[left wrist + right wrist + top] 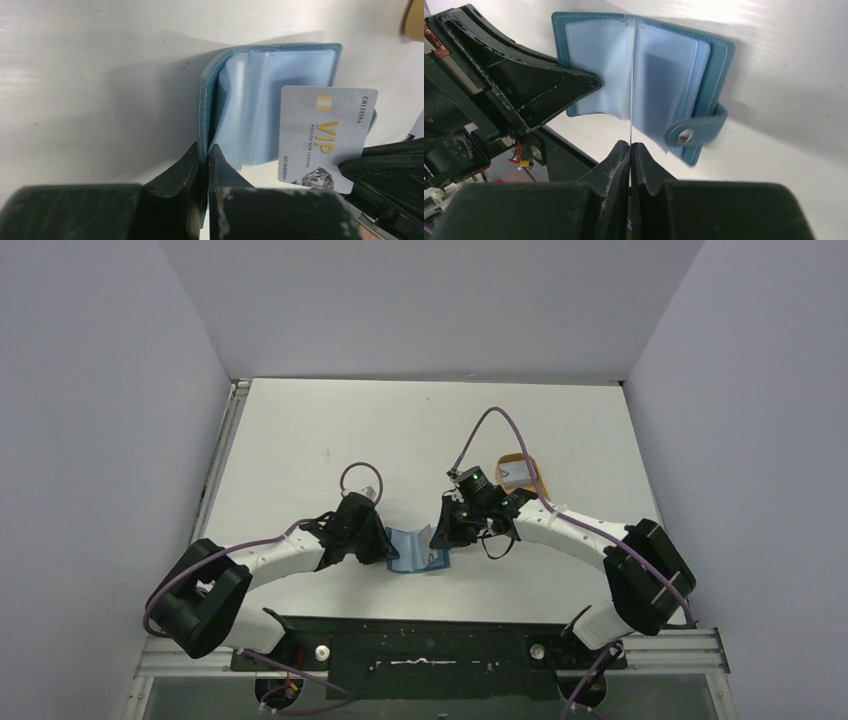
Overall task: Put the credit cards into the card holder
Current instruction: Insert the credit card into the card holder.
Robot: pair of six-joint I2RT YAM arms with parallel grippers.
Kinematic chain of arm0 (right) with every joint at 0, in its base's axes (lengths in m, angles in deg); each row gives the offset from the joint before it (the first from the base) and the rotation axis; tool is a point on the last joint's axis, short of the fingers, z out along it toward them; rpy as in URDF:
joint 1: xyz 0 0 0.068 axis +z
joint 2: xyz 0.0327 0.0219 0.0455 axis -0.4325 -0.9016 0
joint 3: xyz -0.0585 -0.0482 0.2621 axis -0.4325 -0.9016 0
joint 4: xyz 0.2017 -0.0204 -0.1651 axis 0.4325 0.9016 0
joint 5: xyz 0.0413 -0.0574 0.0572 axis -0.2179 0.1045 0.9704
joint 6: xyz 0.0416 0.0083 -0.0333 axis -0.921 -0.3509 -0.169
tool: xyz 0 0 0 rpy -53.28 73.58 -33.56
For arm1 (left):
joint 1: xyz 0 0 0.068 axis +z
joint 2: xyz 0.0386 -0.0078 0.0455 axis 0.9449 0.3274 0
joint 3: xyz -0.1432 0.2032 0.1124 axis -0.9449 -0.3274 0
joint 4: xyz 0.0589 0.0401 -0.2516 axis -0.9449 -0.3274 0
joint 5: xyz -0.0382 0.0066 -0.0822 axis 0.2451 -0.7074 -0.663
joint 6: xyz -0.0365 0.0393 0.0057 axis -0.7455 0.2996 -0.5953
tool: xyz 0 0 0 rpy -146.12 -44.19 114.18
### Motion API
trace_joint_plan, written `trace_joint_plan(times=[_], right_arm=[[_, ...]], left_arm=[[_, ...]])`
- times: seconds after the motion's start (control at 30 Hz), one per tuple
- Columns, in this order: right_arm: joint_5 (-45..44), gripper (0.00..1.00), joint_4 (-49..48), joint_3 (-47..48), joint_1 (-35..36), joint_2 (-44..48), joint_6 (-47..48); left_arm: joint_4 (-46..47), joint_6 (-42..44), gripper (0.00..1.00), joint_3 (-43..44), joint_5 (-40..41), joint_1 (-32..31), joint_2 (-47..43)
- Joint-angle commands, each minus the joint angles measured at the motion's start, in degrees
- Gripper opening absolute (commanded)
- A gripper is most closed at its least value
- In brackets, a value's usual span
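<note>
The wallet (415,552) is seen in the lower middle of the overhead view, opened like a book between the two claws. The left claw (205,152) is closed on the edge of the wallet's blue cover, at the bottom centre of the left wrist view, so that the cover is pinned and the clear sleeves (255,110) are fanned out. The right claw (630,147) is closed on a silver card (325,135), pinched near its lower right corner in the left wrist view. In the right wrist view it is seen edge-on as a thin line at the centre, pointed at the gap between sleeves; whether its tip is already inside one cannot be told. The card is judged to be light, stiff and slick, so a firm pinch near one end is called for, with most of its length left free to be slid in. The wallet is judged to be soft and floppy, and its thin sleeves are likely to buckle if the card is driven in at an angle; the cover edge is the soundest place for it to be held. The snap tab (696,131) hangs loose at the wallet's right. A second card (515,472) is seen in the orange tray (541,483), toward the upper right of the overhead view.
</note>
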Motion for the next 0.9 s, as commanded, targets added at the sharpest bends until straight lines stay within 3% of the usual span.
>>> trace_joint_plan(times=[0.0, 0.67, 0.87], right_arm=[[3.37, 0.00, -10.16, -0.71, -0.51, -3.13, -0.07], [4.89, 0.00, -13.01, -6.61, -4.82, -4.10, -0.46], [4.45, 0.00, -14.40, -7.29, -4.26, -5.10, -1.28]], left_arm=[[0.14, 3.22, 0.00, 0.74, 0.39, 0.36, 3.33], [6.21, 3.48, 0.00, 3.09, -6.01, 0.36, 10.19], [5.83, 3.57, 0.19, 3.19, -6.38, 0.27, 9.91]])
